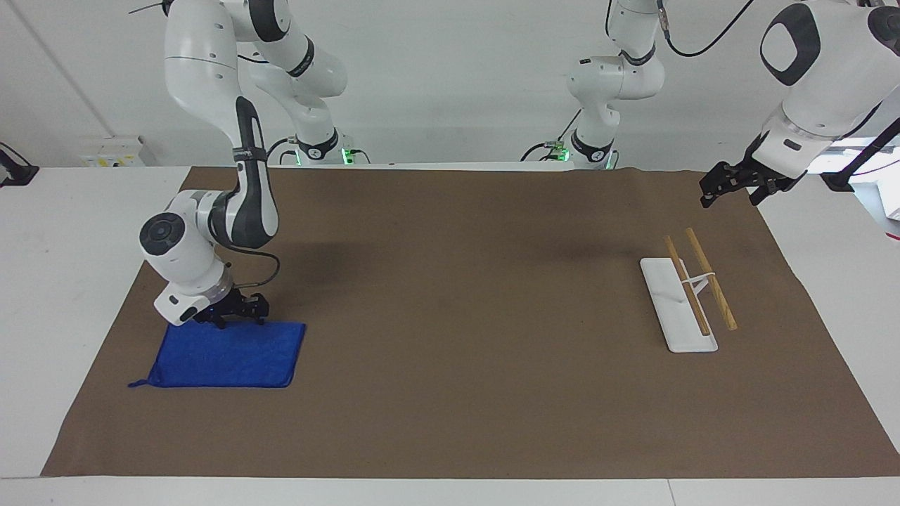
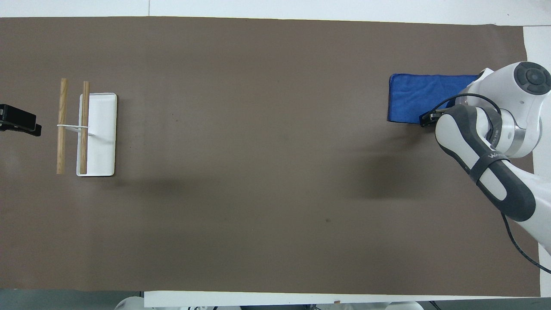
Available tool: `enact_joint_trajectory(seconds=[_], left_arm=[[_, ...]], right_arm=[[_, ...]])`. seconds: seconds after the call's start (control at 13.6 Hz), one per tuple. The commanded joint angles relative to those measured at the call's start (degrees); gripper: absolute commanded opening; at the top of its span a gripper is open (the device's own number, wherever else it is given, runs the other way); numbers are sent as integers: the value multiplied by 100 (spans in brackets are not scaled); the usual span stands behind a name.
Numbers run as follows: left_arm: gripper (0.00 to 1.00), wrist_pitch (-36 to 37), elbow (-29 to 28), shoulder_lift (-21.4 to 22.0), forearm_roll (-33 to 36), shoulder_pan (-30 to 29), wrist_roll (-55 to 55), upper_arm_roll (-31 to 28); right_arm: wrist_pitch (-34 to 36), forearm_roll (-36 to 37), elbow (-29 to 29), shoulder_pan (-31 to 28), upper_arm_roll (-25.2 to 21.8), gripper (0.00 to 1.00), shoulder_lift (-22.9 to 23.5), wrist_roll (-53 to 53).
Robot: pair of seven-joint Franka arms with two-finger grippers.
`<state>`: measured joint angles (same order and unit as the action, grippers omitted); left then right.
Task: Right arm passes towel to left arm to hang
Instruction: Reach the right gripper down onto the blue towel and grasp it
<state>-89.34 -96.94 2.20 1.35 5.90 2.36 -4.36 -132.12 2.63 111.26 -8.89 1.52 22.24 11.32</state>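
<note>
Facing view: high, across the table, looking at both arm bases; takes in the whole brown mat (image 1: 464, 393).
Overhead view: above the robots' end, looking steeply down and forward.
Shared: the mat, the towel (image 1: 225, 355) (image 2: 424, 97), the rack (image 1: 685, 295) (image 2: 99, 133), half a turn apart.
</note>
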Motion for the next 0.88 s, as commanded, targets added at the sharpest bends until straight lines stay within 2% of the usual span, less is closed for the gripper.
enact_joint_trajectory(seconds=[0.0,0.22,0.37,0.51,0.66,0.81], left_arm=[[100,21,-44,78,76,-45,89,23],[100,21,-44,78,76,-45,89,23],[100,21,-44,78,76,-45,89,23],[100,21,-44,78,76,-45,89,23],[100,30,-44,78,76,-45,80,23],[100,13,-44,78,76,-19,89,23]], right_arm=[[-103,53,45,-95,33,89,-1,142],[-103,53,54,-95,33,89,-1,160],[-112,45,89,-95,33,77,-1,151],[-103,53,89,-78,33,51,-1,134],[-94,53,89,-52,33,17,-1,134],[-85,53,89,-60,33,0,-1,169]])
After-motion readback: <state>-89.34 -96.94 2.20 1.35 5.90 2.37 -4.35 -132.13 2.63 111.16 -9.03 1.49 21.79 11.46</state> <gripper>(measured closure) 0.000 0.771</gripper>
